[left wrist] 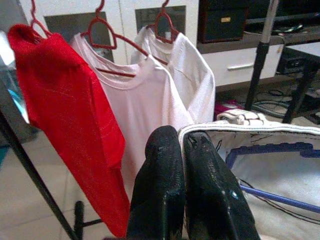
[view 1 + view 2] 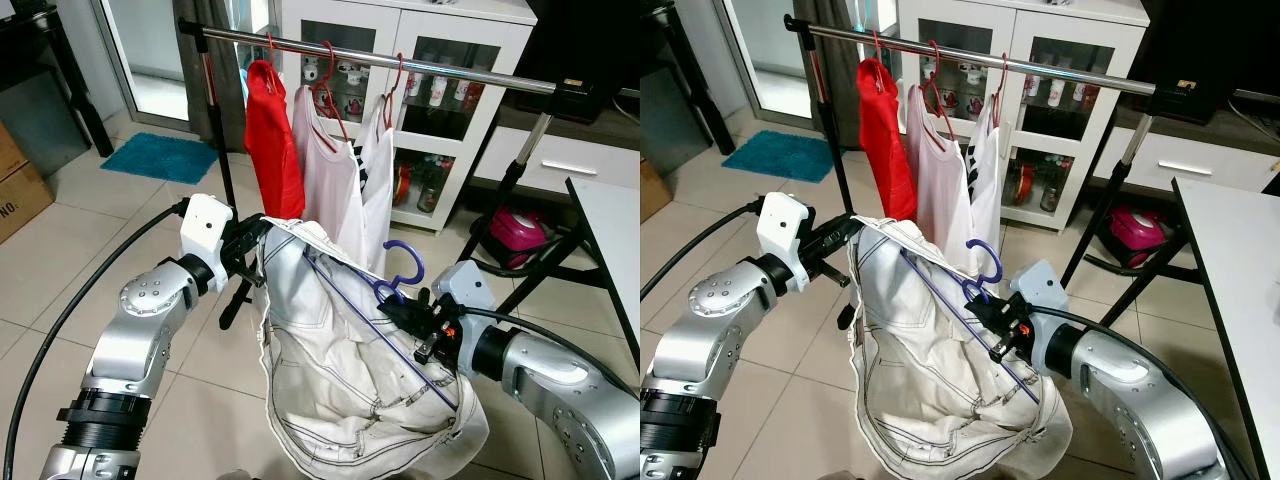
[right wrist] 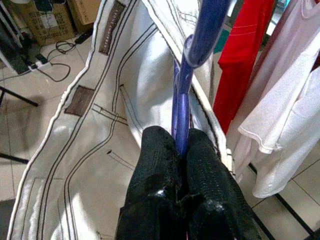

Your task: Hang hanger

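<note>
A blue hanger carries white trousers and is held between my two arms, below the rail. My right gripper is shut on the hanger's neck, just under its hook. My left gripper is shut on the trousers' waistband edge at the hanger's left end. The chrome rail holds a red shirt and two white shirts on red hangers. The blue hook sits lower than the rail, in front of the white shirts.
The rack's black legs stand behind the trousers. A white glass-door cabinet is behind the rail. A pink appliance lies on the floor at the right, by a white table. A teal mat lies far left.
</note>
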Robot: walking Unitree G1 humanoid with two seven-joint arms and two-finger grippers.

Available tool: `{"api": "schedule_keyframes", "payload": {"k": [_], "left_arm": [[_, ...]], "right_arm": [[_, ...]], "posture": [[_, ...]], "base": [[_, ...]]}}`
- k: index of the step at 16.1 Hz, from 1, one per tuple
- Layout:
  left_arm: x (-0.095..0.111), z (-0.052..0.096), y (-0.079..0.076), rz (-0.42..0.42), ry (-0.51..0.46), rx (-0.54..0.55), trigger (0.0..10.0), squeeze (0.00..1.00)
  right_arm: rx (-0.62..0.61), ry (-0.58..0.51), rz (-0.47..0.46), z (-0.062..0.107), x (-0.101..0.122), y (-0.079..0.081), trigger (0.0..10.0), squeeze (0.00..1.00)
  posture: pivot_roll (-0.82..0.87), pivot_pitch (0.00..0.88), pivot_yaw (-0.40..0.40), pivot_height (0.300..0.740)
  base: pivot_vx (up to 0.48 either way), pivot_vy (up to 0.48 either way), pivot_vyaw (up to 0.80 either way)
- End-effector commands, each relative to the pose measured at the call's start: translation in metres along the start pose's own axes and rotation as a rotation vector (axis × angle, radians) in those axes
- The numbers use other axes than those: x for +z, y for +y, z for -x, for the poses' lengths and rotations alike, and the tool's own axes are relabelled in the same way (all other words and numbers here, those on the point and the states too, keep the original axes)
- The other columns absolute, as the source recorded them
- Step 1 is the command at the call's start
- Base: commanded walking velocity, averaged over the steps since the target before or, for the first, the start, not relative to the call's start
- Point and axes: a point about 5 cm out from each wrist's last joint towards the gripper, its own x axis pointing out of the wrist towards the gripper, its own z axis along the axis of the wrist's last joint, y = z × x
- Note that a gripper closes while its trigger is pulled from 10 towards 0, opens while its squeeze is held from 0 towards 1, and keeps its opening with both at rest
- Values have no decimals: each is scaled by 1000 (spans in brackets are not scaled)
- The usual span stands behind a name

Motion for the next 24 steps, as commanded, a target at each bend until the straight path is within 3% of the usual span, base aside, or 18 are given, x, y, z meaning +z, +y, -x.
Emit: {"api": "schedule_keyframes", "payload": {"k": [1,9,13,14,15,16,17,18,19,20,22,24], "left_arm": [[9,1,5,-7,-22,8,0,0],[9,-3,12,34,-9,38,0,0],[13,1,45,21,-11,250,39,0],[9,6,57,9,36,319,4314,0],[4,11,69,-1,76,393,6824,0],[3,12,74,29,76,423,4784,0],[2,11,75,55,71,425,4745,0],[-3,10,75,98,78,414,3059,0],[-8,8,73,129,89,405,824,0],[-15,5,59,164,110,305,0,0],[-23,-1,20,171,161,32,0,0],[-24,-6,-13,144,156,-141,0,0]], "right_arm": [[-10,-10,22,5,2,-3,0,0],[9,-17,35,6,1,-1,0,0],[100,-37,34,13,2,8,0,0],[133,-68,19,17,5,9,0,0],[184,-88,11,22,9,13,0,0],[222,-95,6,25,9,17,0,0],[240,-108,-5,26,10,19,0,0],[245,-148,-36,27,13,19,0,0],[207,-181,-67,25,16,15,0,0],[84,-246,-116,21,21,3,0,0],[-129,-377,-243,12,31,-19,0,0],[-219,-491,-407,2,36,-23,0,0]], "posture": [[-119,0,11,740],[-128,0,18,740],[-125,0,23,740],[-126,0,27,740],[-128,0,28,740],[-128,0,27,740],[-128,0,27,740],[-129,0,28,740],[-131,0,31,740],[-133,0,35,740],[-132,0,37,740],[-130,0,38,740]], "base": [[0,0,0],[0,0,0],[0,0,0],[0,0,0],[0,0,0],[0,0,0],[0,0,0],[0,0,0],[0,0,0],[0,0,0],[0,0,0],[0,0,0]]}}
